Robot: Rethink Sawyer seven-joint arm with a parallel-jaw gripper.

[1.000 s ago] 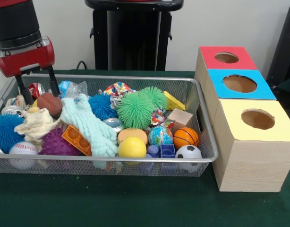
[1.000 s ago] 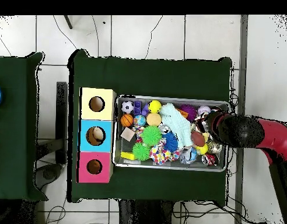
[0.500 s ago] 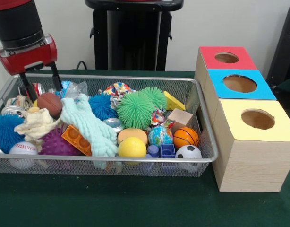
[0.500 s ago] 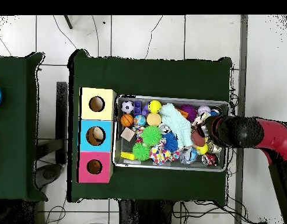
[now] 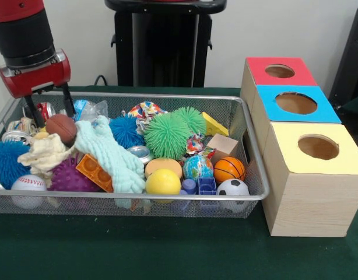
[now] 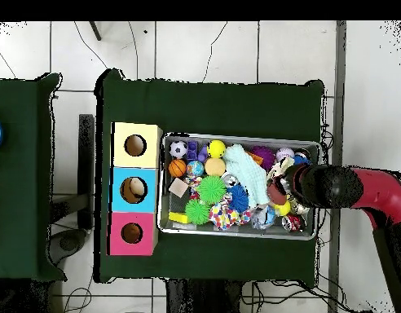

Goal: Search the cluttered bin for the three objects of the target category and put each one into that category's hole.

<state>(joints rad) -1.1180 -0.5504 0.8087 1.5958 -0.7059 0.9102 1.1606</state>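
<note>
Green cloth covers the table, and the bin sits across the middle of the front view, packed with balls, blocks and soft things. At the upper left of that view my gripper has sunk a little over the last second and drifted slightly toward the frame's right; its two dark fingers stand apart with nothing between them, tips just above the brown ball at the left end of the bin. So I judge that pass came up empty, and none of the soft toys has left the bin yet. The cream plush lies at the left, just below the brown ball, just left of the pale green knitted toy. The red box's hole waits at the upper right, well apart from the arm. In the overhead view the arm covers the bin's right end.
</note>
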